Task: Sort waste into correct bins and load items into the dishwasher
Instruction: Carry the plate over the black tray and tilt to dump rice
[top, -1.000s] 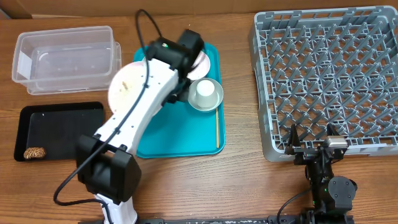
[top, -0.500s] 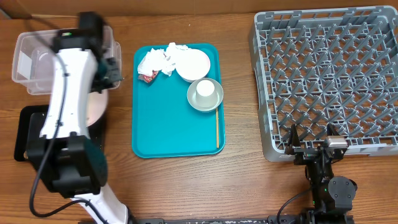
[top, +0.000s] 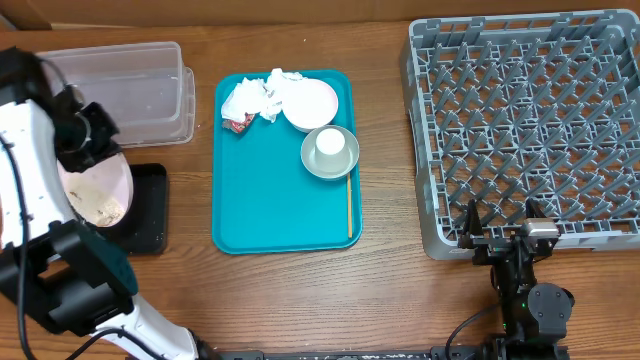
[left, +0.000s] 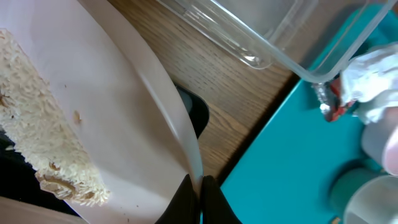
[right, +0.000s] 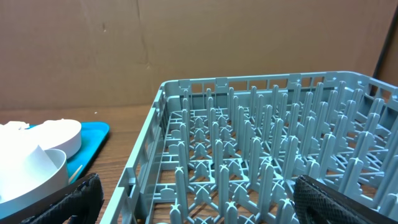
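Now I see the left end effector (left: 198, 202) clamped on the plate, and the right one idle by the rack.
At far left the white plate (top: 95, 190) hangs tilted over the black tray (top: 150, 205), pinched at its rim, with rice crumbs (left: 43, 143) heaped on its low side. The clear tub (top: 130, 70) sits just behind. On the teal tray (top: 270, 190) at mid-surface lie crumpled napkins (top: 258, 95), a red-brown wrapper (top: 236, 124) and a white bowl (top: 312, 100). There too are a grey bowl (top: 315, 165) holding a white cup (top: 330, 145) and a wooden stick (top: 349, 208) along the right edge. The grey dish rack (top: 530, 130) fills the right. The right end effector (top: 500, 225) rests at its near edge, fingers wide apart and holding nothing.
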